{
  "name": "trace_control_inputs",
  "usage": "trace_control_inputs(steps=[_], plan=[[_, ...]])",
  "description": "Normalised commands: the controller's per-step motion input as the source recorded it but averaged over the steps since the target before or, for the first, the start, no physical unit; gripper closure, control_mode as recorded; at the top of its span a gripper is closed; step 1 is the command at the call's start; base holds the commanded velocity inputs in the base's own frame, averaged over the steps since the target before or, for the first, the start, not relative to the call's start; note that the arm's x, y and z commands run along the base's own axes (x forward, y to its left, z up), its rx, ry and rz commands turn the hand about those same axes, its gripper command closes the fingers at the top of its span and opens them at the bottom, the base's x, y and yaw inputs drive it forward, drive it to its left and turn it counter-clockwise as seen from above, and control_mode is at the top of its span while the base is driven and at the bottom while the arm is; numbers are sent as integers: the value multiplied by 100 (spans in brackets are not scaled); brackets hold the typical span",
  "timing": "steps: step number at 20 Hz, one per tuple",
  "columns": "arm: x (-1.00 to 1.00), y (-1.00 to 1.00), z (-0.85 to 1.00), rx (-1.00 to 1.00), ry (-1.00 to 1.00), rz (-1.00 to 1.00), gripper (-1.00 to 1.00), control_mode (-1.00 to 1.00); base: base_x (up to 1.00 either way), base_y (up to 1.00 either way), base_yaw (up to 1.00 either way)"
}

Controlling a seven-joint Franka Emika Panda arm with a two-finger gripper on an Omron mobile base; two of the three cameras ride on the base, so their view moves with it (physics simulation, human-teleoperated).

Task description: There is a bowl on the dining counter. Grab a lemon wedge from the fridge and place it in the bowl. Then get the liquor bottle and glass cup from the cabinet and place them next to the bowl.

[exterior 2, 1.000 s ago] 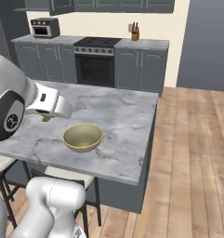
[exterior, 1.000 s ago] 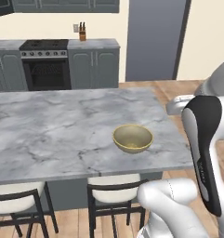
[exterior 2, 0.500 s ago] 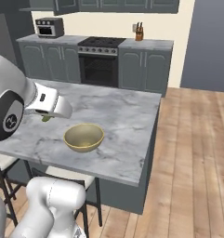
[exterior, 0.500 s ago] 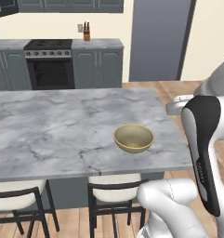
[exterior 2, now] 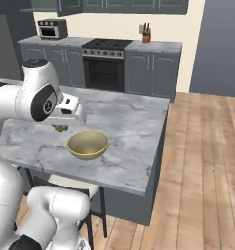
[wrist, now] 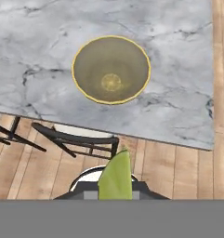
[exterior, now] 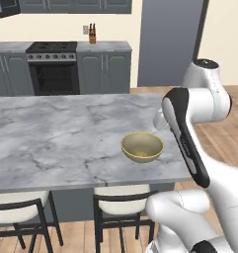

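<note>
- Yellow-green lemon wedge sits pinched in your gripper; the jaws are nearly closed on it, with the wedge's point sticking out ahead of the fingertips.
- Your gripper hangs high up around the dining counter's front edge, short of the bowl on its stool side, not yet over the hollow. A bit of green shows under the hand in the right base view.
- Bowl is empty, upright, sitting near the counter's front edge above the stools; from the hand view it lies ahead of the wedge, not beneath it.
- Bowl is partly flanked by the forearm in the left base view.
- Step in hand, as you'd judge it: carrying the wedge to the bowl. The bottle and cup errand hasn't begun.
- Next move calls for shifting the hand until the wedge is over the bowl's centre, lowering close to the rim, then opening the jaws. Release too early and the wedge lands on the stone or drops off the edge.
</note>
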Motion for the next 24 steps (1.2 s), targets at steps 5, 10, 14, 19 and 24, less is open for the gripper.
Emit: trace_control_inputs(steps=[5, 10, 14, 19, 24], plan=[[96, 30, -98, 0, 31, 10, 100, -100, 0, 0, 0], [91, 8, -77, 0, 13, 4, 100, -100, 0, 0, 0], [68, 0, -67, -1, 0, 0, 100, -100, 0, 0, 0], [49, 0, -73, -2, 0, 0, 100, -100, 0, 0, 0], [33, 0, -65, 0, -2, 0, 100, -100, 0, 0, 0]])
